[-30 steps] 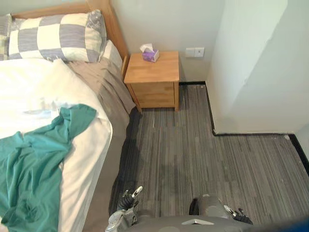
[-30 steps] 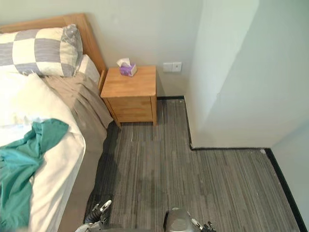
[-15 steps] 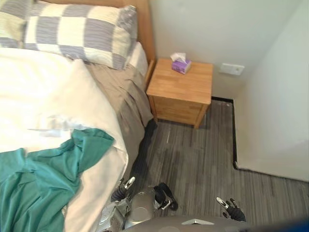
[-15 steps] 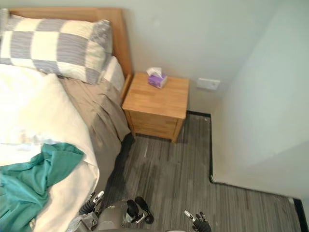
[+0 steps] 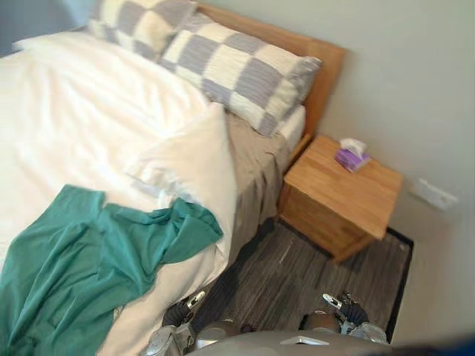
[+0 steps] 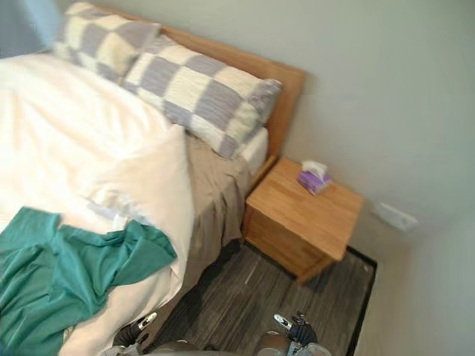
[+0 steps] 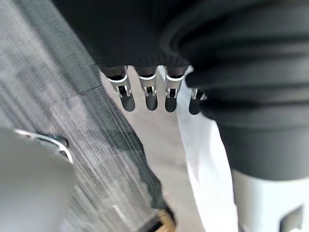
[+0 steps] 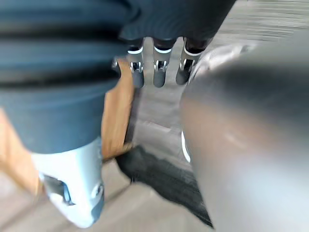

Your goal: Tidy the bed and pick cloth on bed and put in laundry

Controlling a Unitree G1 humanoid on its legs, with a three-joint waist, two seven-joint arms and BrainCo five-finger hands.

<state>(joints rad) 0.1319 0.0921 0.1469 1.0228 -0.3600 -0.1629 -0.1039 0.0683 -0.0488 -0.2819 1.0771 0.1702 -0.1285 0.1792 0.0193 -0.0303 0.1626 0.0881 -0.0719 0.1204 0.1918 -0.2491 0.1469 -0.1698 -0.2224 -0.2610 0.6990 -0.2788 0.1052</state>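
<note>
Cloth [image 5: 82,274] on bed [image 5: 74,111]; left hand [image 7: 151,99], right hand [image 8: 159,77] fingers [image 8: 138,78] seemingly straight, empty.

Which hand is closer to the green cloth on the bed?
Left. The left hand hangs beside the bed, near the green cloth; the right hand hangs over the floor by the nightstand.

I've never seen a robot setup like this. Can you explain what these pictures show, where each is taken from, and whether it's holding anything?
It is a humanoid robot beside a bed. Two pictures come from cameras in its head, looking down; the other two come from cameras on its wrists, looking along each hand. The left hand and right hand hang open, holding nothing. On the white duvet lies a crumpled teal cloth, with two checked pillows at the bed's head. A tissue box stands on the wooden nightstand.
</note>
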